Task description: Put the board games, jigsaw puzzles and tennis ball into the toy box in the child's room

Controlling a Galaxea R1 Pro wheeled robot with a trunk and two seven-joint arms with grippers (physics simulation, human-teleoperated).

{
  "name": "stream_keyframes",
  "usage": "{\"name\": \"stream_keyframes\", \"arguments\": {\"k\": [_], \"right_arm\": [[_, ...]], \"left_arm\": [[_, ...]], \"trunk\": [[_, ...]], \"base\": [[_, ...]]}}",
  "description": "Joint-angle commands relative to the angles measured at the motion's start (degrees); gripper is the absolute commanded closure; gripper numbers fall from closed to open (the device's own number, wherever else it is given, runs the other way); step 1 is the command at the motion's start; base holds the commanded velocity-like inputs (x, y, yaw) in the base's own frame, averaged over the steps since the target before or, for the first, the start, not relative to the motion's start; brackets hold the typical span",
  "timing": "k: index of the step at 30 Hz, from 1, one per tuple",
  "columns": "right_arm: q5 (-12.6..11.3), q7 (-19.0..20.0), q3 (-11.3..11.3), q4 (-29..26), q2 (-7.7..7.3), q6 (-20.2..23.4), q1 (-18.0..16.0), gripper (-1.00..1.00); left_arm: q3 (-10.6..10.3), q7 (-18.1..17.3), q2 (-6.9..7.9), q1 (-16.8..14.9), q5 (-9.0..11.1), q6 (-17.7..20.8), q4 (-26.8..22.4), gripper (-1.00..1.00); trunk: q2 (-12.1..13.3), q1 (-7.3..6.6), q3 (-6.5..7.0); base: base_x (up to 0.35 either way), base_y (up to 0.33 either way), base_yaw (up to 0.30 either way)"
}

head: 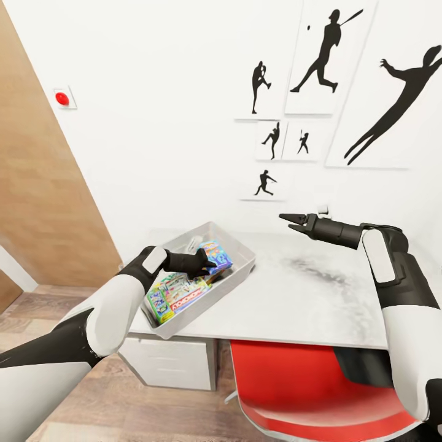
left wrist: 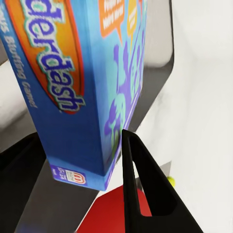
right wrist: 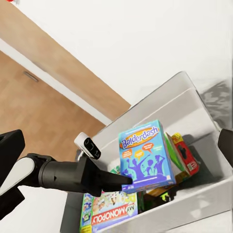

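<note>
Between the left claw (right wrist: 127, 182) fingers, pinched by its bottom edge, the blue board game (right wrist: 145, 154) stands upright inside the toy box (head: 240, 270). Light, stiff cardboard, probably slick. The right claw (head: 292, 221) hovers open, empty.

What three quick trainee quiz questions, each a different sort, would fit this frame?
1. True or false: the left gripper holds the small blue printed cardboard board game over the shallow pale grey semi-clear toy box.
2. Which title shows on the multicoloured flat game box lying in the bin? A) Monopoly B) Scrabble C) Cluedo
3. Fill in: the right gripper hangs above the pale grey mottled ____.

Key: 1 true; 2 A; 3 table.
</note>
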Motion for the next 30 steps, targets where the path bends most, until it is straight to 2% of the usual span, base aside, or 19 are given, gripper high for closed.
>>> {"name": "stream_keyframes", "arguments": {"k": [1,18,30], "right_arm": [[0.29,0.39,-0.08,0.01,-0.01,0.26,-0.06,-1.00],[0.29,0.41,-0.09,-0.03,-0.01,0.26,-0.06,-1.00],[0.29,0.41,-0.08,-0.04,0.03,0.26,-0.06,-1.00]], "left_arm": [[0.35,-0.16,-0.03,-0.05,-0.28,0.29,-0.07,1.00],[0.40,-0.36,0.19,-0.08,-0.41,0.02,-0.23,1.00],[0.42,-0.59,0.44,-0.08,-0.38,0.19,-0.38,1.00]], "trunk": [[-0.06,0.01,-0.16],[-0.06,0.01,-1.35],[-0.06,0.01,-1.47]], "base": [[0.000,0.000,-0.074],[0.000,0.000,-0.081],[0.075,-0.049,-0.015]]}}
